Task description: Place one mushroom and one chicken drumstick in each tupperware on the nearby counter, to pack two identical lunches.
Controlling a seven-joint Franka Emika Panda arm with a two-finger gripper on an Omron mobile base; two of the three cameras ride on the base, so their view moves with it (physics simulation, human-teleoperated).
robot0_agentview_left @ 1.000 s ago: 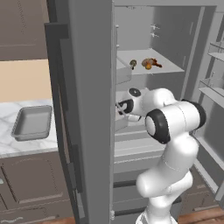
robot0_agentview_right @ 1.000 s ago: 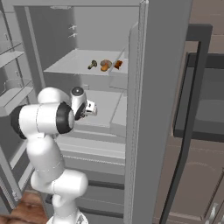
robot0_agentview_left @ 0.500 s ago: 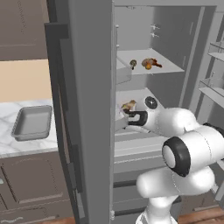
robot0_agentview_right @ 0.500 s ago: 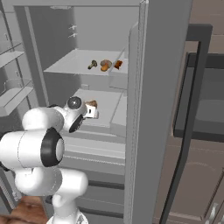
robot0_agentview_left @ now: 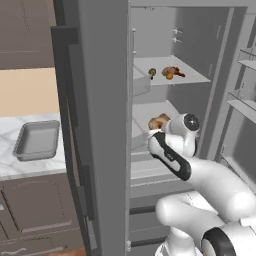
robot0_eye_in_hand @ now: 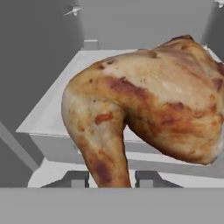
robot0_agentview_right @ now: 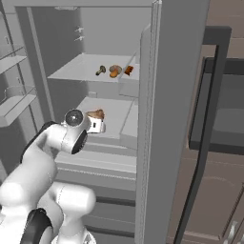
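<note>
- Golden-brown and blotched with darker roast marks, a chicken drumstick [robot0_eye_in_hand: 144,100] looms close in the hand view, its narrow end running down between the two dark fingertips [robot0_eye_in_hand: 75,179].
- The gripper [robot0_eye_in_hand: 110,179] is closed partway on that drumstick; the actual contact points are hidden behind the meat and the bottom edge of the view.
- From the left base view the held drumstick [robot0_agentview_left: 159,121] is a small tan lump just off the hand, in front of the fridge's middle shelf [robot0_agentview_left: 150,112]; the fingers themselves are hidden there.
- In the right base view the same piece [robot0_agentview_right: 96,114] sits at the gripper [robot0_agentview_right: 97,125], partly covered by the wrist.
- On the upper shelf [robot0_agentview_right: 78,71] lie a mushroom [robot0_agentview_right: 100,70], an orange-brown second drumstick [robot0_agentview_right: 115,71] and a reddish piece beside it that is too small to identify.
- The fridge door [robot0_agentview_left: 95,125] blocks much of the counter [robot0_agentview_left: 10,150]; one grey tupperware [robot0_agentview_left: 37,140] is visible on it, with nothing seen inside.
</note>
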